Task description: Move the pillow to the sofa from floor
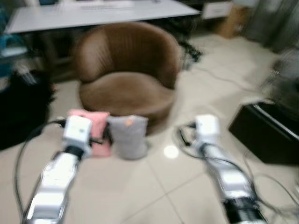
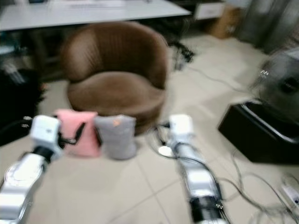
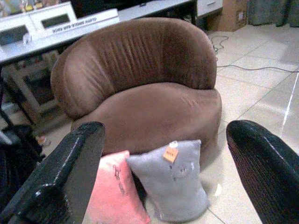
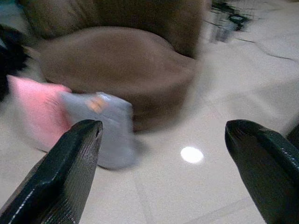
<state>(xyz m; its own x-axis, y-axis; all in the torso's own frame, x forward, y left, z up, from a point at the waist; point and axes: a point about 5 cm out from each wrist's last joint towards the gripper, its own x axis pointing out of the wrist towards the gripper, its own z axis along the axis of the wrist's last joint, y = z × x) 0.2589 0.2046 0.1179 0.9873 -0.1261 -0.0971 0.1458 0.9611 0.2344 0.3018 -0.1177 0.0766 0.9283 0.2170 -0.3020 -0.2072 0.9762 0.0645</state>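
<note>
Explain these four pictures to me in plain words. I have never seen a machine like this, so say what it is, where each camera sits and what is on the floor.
This is a walking humanoid robot with two silver arms, each ending in two long black fingers. Two pictures come from cameras in its head, looking down and forward; they are blurred. Two come from its wrists, looking out between the fingers.

Ahead stands a round brown sofa. On the tiled floor, leaning against its front, are a pink pillow and a grey pillow with an orange tag, side by side.

The left gripper and right gripper are both open and hold nothing; each is short of the pillows. A black box sits to the robot's right.
</note>
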